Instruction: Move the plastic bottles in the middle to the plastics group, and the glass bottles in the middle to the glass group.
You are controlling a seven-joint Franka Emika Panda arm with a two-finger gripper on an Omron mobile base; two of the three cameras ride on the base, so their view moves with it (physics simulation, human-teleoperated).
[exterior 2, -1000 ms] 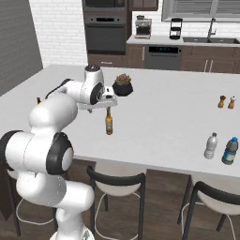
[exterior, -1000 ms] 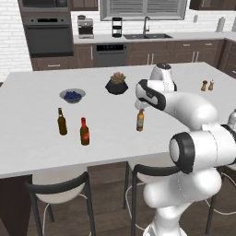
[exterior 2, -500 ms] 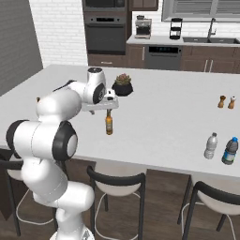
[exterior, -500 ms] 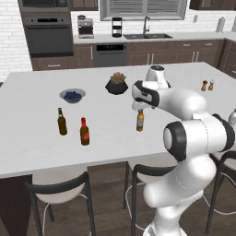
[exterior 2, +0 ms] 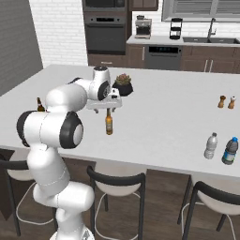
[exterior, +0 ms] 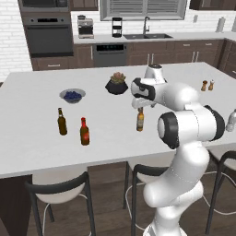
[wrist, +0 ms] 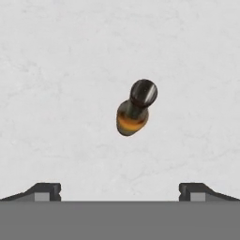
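Beside amber bottle [exterior: 140,120], succulent pot [exterior: 117,84], blue bowl [exterior: 72,95]

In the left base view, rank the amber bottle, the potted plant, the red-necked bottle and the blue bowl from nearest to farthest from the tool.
1. Amber bottle, directly under the tool.
2. Potted plant, behind it and slightly left.
3. Red-necked bottle, left, nearer the counter's front edge.
4. Blue bowl, far left and back.

Whitish bottle [exterior: 232,120] cut by right edge
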